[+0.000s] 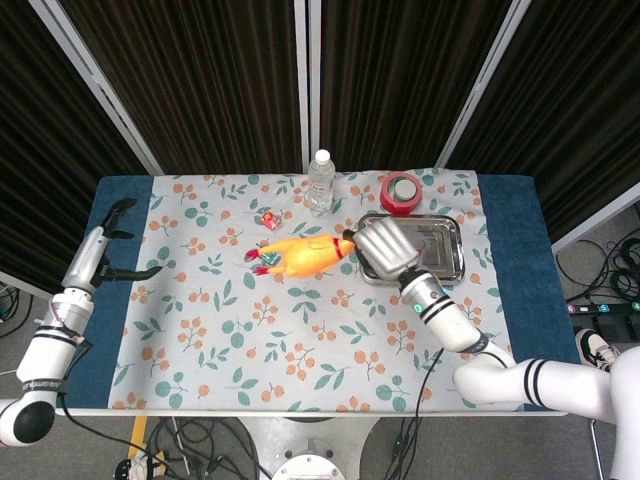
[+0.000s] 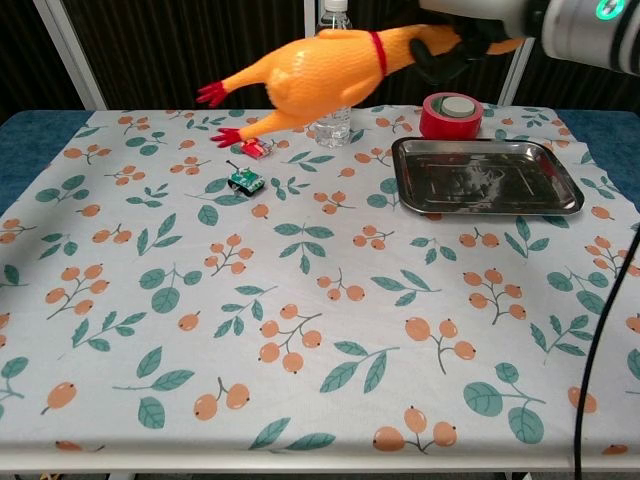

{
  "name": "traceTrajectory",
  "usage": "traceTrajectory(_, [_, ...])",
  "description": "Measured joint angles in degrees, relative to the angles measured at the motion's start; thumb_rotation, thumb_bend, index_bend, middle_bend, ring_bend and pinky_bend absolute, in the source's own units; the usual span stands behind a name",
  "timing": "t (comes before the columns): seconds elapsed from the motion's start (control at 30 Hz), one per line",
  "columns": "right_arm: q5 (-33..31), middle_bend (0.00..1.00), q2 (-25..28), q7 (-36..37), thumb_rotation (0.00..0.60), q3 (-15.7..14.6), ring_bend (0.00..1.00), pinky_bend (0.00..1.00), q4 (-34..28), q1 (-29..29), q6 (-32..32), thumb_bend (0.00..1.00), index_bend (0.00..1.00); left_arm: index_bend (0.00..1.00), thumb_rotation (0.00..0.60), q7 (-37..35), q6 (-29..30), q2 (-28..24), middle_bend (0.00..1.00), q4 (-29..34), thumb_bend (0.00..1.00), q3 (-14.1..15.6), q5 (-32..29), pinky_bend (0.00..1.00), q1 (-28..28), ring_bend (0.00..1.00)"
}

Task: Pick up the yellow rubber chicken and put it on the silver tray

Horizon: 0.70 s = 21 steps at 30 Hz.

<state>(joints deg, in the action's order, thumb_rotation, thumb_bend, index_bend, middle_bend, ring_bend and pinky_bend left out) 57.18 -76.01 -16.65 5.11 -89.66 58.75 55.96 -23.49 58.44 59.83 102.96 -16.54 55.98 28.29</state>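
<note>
Chicken first in name, though not in size: the desk (image 1: 200, 330) under its leaf-and-berry cloth is the biggest thing here, and the silver tray (image 2: 487, 176) lies bare toward its far right corner. The yellow rubber chicken (image 2: 320, 68) hangs in the air above the cloth, neck end toward the tray, red feet trailing to the left — the right robot hand (image 1: 388, 252) grips it at the head and neck. In the head view that hand sits over the tray's left edge, while most of the chicken's body is short of the tray, above the cloth.

The left robot hand (image 1: 103, 247) hovers over the blue edge of the desk at far left, fingers spread, holding nothing.

So the pick-up looks done and the carry well along; what remains, by my reading, is to bring the body over the tray, lower it and let go.

Smaller things: a clear water bottle (image 1: 320, 183) stands at the back, a roll of red tape (image 2: 450, 114) just behind the tray, and two tiny toys — one green (image 2: 244, 180), one red (image 2: 255, 148) — lie on the cloth below the chicken's feet.
</note>
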Motion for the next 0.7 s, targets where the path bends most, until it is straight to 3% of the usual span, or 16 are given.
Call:
traceTrajectory(0.23, [3.7,0.7,1.4,18.1,0.6,-2.3,0.63,0.75,11.3,-6.7,-5.3,0.73,0.75,0.13,0.6,7.4,7.9,2.8,0.1,0.9,0.0,2.8,2.7,0.26,-4.0,0.08])
traceTrajectory(0.43, [8.1,0.7,-0.8,31.8,0.6,-3.3,0.61,0.71,25.2,-10.0,-12.4,0.73,0.73,0.13,0.6,8.6,7.1,4.5,0.1,0.1,0.0,3.1,0.4,0.26,-4.5,0.08])
traceTrajectory(0.57, [11.8,0.69,-5.2,38.2,0.6,-3.8,0.59,0.69,34.7,-11.0,-16.3,0.72,0.71,0.13,0.6,9.8,6.6,5.4,0.1,-0.7,0.0,2.5,-1.1,0.25,-4.2,0.08])
traceTrajectory(0.67, [14.2,0.62,-8.9,42.0,0.6,-3.9,0.51,0.61,40.1,-11.1,-18.3,0.59,0.62,0.13,0.6,10.4,6.1,5.6,0.1,-1.0,0.0,2.1,-2.2,0.25,-4.0,0.08])
traceTrajectory(0.7, [15.3,0.55,-10.4,43.5,0.6,-4.0,0.45,0.54,42.4,-11.0,-19.3,0.47,0.5,0.13,0.6,10.6,5.9,5.7,0.1,-1.0,0.0,1.9,-2.5,0.26,-4.0,0.08])
